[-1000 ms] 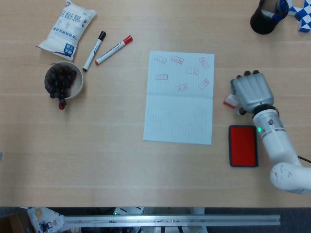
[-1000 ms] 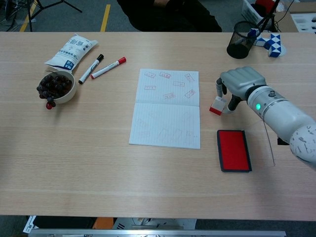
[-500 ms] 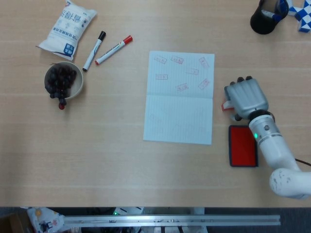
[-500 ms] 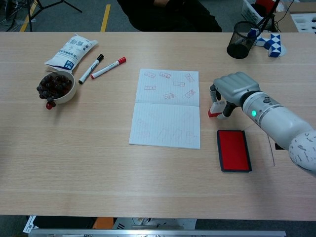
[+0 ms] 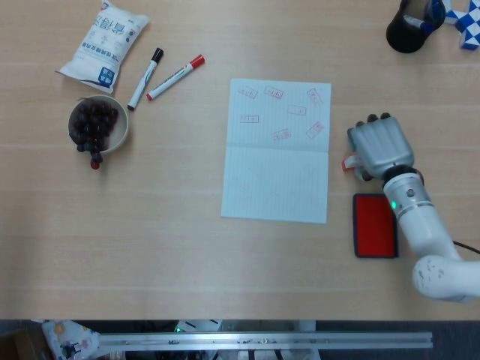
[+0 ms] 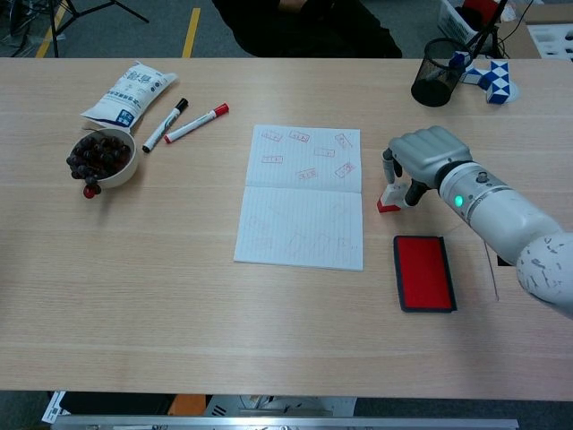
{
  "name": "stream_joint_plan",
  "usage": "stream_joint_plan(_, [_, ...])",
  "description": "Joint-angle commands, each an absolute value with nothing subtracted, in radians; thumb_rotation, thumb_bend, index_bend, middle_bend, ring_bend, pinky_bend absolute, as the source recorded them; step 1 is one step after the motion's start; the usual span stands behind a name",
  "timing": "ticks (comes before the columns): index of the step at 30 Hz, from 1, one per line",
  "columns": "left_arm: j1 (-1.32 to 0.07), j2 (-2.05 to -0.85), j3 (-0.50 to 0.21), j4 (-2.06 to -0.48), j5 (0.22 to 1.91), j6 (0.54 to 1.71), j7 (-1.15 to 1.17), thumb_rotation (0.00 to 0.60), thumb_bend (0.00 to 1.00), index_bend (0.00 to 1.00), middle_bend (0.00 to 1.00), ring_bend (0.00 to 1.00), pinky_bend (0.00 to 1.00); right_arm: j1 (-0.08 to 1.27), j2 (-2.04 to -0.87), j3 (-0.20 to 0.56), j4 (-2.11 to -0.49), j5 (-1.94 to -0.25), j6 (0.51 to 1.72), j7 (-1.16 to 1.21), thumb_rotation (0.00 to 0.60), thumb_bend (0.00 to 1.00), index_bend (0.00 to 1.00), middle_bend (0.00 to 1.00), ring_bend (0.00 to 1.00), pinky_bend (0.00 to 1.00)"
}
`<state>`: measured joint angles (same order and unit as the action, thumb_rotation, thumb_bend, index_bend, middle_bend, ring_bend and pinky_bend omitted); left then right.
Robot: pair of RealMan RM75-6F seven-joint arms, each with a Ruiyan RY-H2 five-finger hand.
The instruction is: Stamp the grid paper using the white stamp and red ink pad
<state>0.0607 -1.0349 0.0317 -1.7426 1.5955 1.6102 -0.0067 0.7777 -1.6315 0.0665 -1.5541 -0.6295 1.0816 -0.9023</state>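
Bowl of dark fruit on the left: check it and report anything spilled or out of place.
One piece of fruit lies outside the bowl, on the table against its near rim. Nothing else there looks spilled.

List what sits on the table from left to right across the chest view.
bowl of dark fruit → red marker → grid paper → white stamp → red ink pad

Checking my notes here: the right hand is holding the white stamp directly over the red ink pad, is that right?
Not quite. The right hand holds the white stamp, but it is on the table behind the red ink pad, beside the grid paper, not over the pad. The chest view shows this.
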Motion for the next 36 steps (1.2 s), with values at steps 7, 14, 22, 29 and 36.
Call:
stream_joint_plan(7, [0.061, -1.036, 0.032, -1.739, 1.594, 1.608, -0.006, 0.6, 0.17, 0.15, 0.12, 0.16, 0.1, 0.782, -1.629, 0.064, -1.562, -0.613, 1.086, -0.91, 0.6, 0.26, 0.49, 0.42, 0.27, 0.29])
stream_joint_plan(14, [0.063, -1.036, 0.031, -1.738, 1.593, 1.612, -0.007, 0.6, 0.17, 0.15, 0.12, 0.16, 0.1, 0.787, -1.633, 0.061, -1.559, -0.605, 1.085, -0.914, 0.6, 0.26, 0.49, 0.42, 0.27, 0.29])
stream_joint_plan(22, [0.063, -1.037, 0.031, -1.736, 1.591, 1.608, -0.007, 0.6, 0.17, 0.14, 0.12, 0.16, 0.1, 0.789, -1.633, 0.057, -1.559, -0.6, 1.087, -0.914, 0.6, 0.29, 0.52, 0.43, 0.27, 0.29])
stream_joint_plan(29, [0.063, -1.039, 0.031, -1.734, 1.587, 1.605, -0.004, 0.6, 0.17, 0.15, 0.12, 0.16, 0.1, 0.794, -1.634, 0.056, -1.558, -0.591, 1.087, -0.921, 0.6, 0.32, 0.55, 0.43, 0.27, 0.29])
stream_joint_plan(36, [0.066, -1.035, 0.029, -1.736, 1.586, 1.611, -0.007, 0.6, 0.17, 0.15, 0.12, 0.16, 0.1, 0.79, -1.597, 0.048, -1.617, -0.624, 1.09, -0.906, 0.6, 0.37, 0.59, 0.46, 0.27, 0.29])
